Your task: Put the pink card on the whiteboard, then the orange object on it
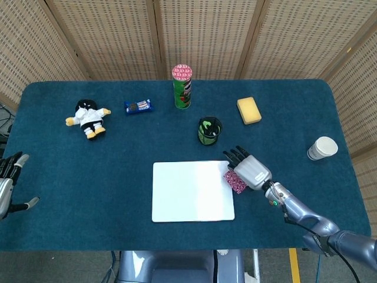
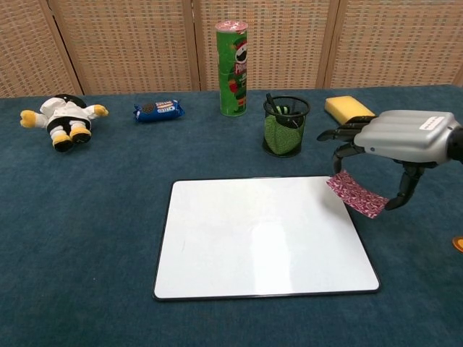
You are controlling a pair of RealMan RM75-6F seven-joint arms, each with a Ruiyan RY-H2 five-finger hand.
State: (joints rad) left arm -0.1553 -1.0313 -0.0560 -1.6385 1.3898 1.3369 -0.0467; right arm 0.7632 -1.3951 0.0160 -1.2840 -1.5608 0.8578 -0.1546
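Observation:
The pink patterned card (image 2: 356, 195) hangs tilted just above the right edge of the whiteboard (image 2: 253, 238), pinched between the thumb and fingers of my right hand (image 2: 401, 137). In the head view the card (image 1: 234, 181) overlaps the right rim of the whiteboard (image 1: 188, 191), partly under my right hand (image 1: 250, 170). Only an orange sliver (image 2: 459, 243) shows at the right edge of the chest view. My left hand (image 1: 7, 183) rests at the table's far left, fingers spread, holding nothing.
Behind the board stand a black mesh pen cup (image 2: 283, 126) and a green chip can (image 2: 231, 69). A yellow sponge (image 2: 346, 108) lies just behind my right hand. A paper cup (image 1: 322, 148) is far right; a plush toy (image 1: 89, 118) and a blue snack pack (image 1: 138, 106) are back left.

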